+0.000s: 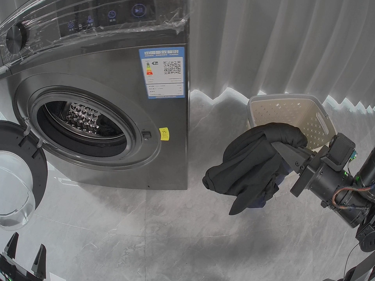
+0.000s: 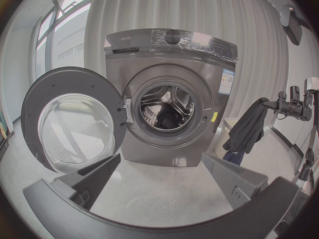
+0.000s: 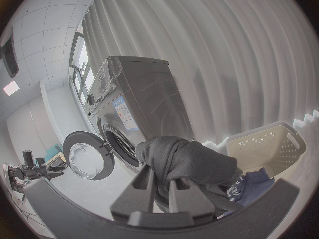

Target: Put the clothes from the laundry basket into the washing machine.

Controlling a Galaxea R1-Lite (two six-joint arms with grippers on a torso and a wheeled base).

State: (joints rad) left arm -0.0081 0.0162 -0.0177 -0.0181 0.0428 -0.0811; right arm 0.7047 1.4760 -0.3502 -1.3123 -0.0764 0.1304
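While its round door (image 1: 17, 176) hangs swung wide on the hinge at the robot's left, the grey washing machine (image 1: 117, 79) stands on the pale floor (image 1: 156, 235) with its drum (image 2: 166, 108) exposed. Something dark lies low inside the drum. To the robot's right of the machine, close to the white curtain (image 1: 281, 32), sits the beige laundry basket (image 1: 297, 112), its perforated walls facing the head camera. In front of the basket, lifted off the floor and well apart from the machine's opening, hangs a black garment (image 1: 248, 164), bunched at the top and drooping in loose folds. A blue cloth (image 3: 251, 186) shows just beneath it; whether that piece is held too or only caught in the folds cannot be told. The right gripper (image 3: 162, 183) has its fingers (image 3: 184, 196) pinching the bunched top of the black garment. The left gripper (image 2: 161, 165) is low at the robot's left, near the open door, its fingers (image 2: 99, 173) spread wide with nothing between them.
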